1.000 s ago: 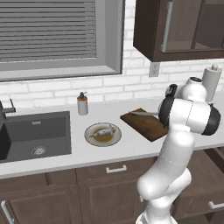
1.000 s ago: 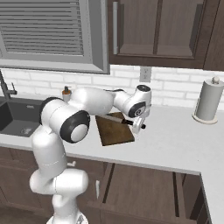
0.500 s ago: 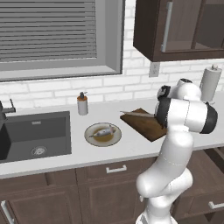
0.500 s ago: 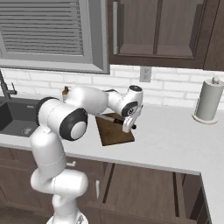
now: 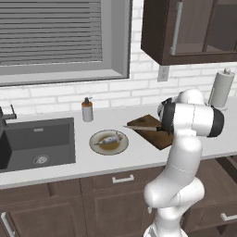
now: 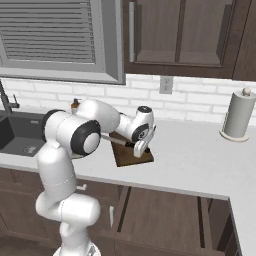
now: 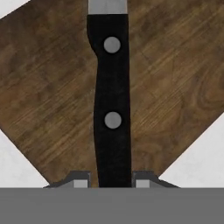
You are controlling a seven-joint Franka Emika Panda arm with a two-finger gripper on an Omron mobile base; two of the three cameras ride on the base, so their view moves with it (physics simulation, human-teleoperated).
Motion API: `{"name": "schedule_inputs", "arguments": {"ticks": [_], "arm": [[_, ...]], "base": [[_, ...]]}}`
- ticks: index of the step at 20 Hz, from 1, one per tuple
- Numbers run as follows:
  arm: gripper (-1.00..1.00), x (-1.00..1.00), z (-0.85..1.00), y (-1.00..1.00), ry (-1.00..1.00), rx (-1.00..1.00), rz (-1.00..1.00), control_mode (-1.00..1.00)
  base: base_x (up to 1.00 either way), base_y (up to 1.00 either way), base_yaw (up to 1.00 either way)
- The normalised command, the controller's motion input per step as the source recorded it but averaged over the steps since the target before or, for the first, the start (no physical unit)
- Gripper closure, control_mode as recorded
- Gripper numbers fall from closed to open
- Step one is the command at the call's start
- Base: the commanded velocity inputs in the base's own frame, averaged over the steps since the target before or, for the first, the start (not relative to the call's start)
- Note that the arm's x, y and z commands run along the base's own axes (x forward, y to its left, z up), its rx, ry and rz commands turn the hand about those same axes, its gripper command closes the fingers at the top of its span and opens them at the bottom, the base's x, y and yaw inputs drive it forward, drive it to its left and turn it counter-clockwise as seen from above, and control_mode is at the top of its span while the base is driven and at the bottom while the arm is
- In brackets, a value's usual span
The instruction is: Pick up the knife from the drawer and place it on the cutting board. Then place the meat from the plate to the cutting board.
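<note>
I find the knife over the cutting board, its black riveted handle running straight up the hand view between the two fingertips, which sit close against either side of the handle's butt end. I judge the tool clamped on the knife, though whether the blade has already touched down on the wood I cannot tell. The knife is rigid, slim and light, and its smooth handle could twist in a narrow pinch; the handle is the only sensible place to hold, well clear of the edge. In the left base view the silver blade points away from the arm toward the plate, long axis roughly level and lying across the board. The meat, a small pale lump, probably soft and slippery, rests on that plate just beside the board on the counter.
</note>
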Motion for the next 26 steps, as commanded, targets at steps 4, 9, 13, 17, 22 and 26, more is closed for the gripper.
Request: {"name": "schedule_inputs", "arguments": {"ticks": [4,9,13,17,22,26], "arm": [[1.0,0.36,-0.07,0.0,-0.05,0.0,-0.01,-1.0],[1.0,0.31,0.0,-0.04,-0.08,0.0,0.0,-1.0],[1.0,0.23,-0.01,-0.06,-0.04,0.0,0.0,-1.0],[1.0,0.19,-0.16,-0.04,-0.01,0.0,0.0,-1.0],[1.0,0.0,-0.13,-0.15,-0.01,0.0,0.0,-1.0],[-1.0,0.0,-0.15,-0.05,0.0,0.0,-0.01,-1.0]], "base": [[0.0,0.0,0.0],[0.0,0.0,0.0],[0.0,0.0,0.0],[0.0,0.0,0.0],[0.0,0.0,0.0],[0.0,0.0,0.0]]}}
